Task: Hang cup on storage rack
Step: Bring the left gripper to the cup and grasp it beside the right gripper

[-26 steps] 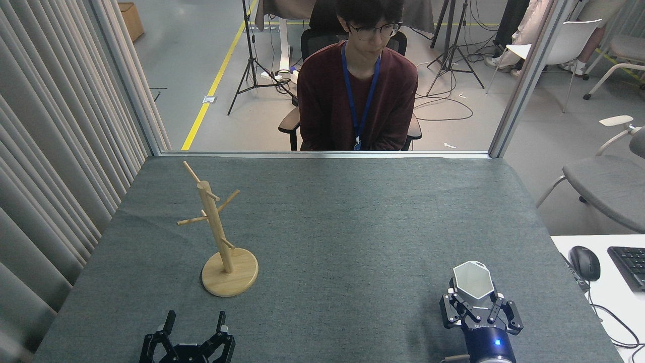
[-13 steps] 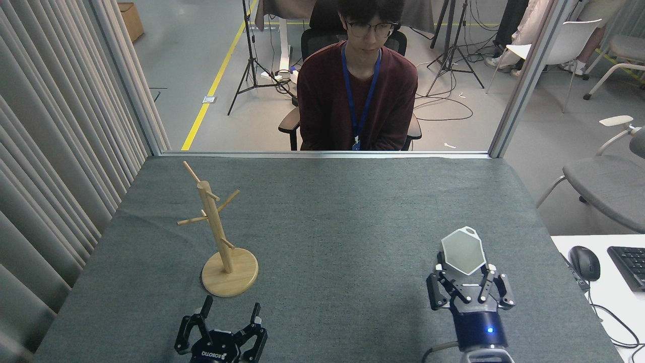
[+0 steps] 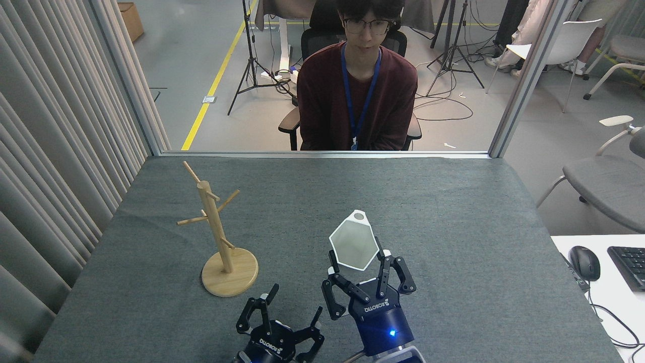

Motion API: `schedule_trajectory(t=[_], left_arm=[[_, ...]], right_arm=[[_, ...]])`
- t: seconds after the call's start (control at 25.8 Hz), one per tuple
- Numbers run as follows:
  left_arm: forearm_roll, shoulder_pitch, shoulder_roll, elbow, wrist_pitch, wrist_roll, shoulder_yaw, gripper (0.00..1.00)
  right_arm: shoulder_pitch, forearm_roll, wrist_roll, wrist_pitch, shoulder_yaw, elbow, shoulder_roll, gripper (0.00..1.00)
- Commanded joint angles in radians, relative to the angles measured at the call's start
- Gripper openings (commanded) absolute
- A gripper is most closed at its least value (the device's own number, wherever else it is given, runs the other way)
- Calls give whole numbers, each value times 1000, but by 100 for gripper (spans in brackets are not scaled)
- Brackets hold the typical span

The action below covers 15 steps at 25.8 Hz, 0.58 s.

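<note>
1. Cup (image 3: 353,245) sits in the right gripper (image 3: 359,262), fingers clamped on its lower body, hexagonal mouth tipped toward the camera, holed tab (image 3: 358,217) at the far top edge.
2. Relative to the storage rack (image 3: 217,237): cup is well to the right of the post, lifted off the table (image 3: 453,212), roughly level with the rack's middle in the view. True height against the pegs is not readable from this angle.
3. Left gripper (image 3: 289,311) hovers just right of the rack's disc base (image 3: 230,272) and nearer the camera, fingers spread, holding nothing. It sits just left of the right gripper.
4. Step in hand, as I judge it: transport. Cup is grasped and up, hanging not yet done, tab nowhere near a peg.
5. Rack pegs: one long one angling up-left from the top, one up-right (image 3: 228,200), one low-left (image 3: 191,220), a short stub lower on the post. The up-right peg faces the cup side, so it looks like the natural target.
6. Next move calls for: bring the cup to the left gripper to hand it over, then orient the left wrist so the tab hole lines up with the peg's axis, thread it over the tip, then lower until the tab seats.
7. Watch items: hole is small and the peg thin and angled, so alignment margin is tight. Rack looks light; a sideways nudge could tip or slide it. Left gripper is placed where it can take the cup.
8. Person seated beyond the table's far edge, behind the rack, clear of the workspace.
</note>
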Motion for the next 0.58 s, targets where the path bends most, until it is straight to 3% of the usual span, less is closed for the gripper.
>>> schedule_trajectory(t=[0.0, 0.54], left_arm=[[-14, -3, -4, -5, 4, -2, -60, 99], [-17, -19, -21, 3, 12, 0, -70, 99]], right_arm=[[15, 20, 4, 0, 30, 4, 18, 54], [96, 55, 1, -1, 90, 7, 21, 55]])
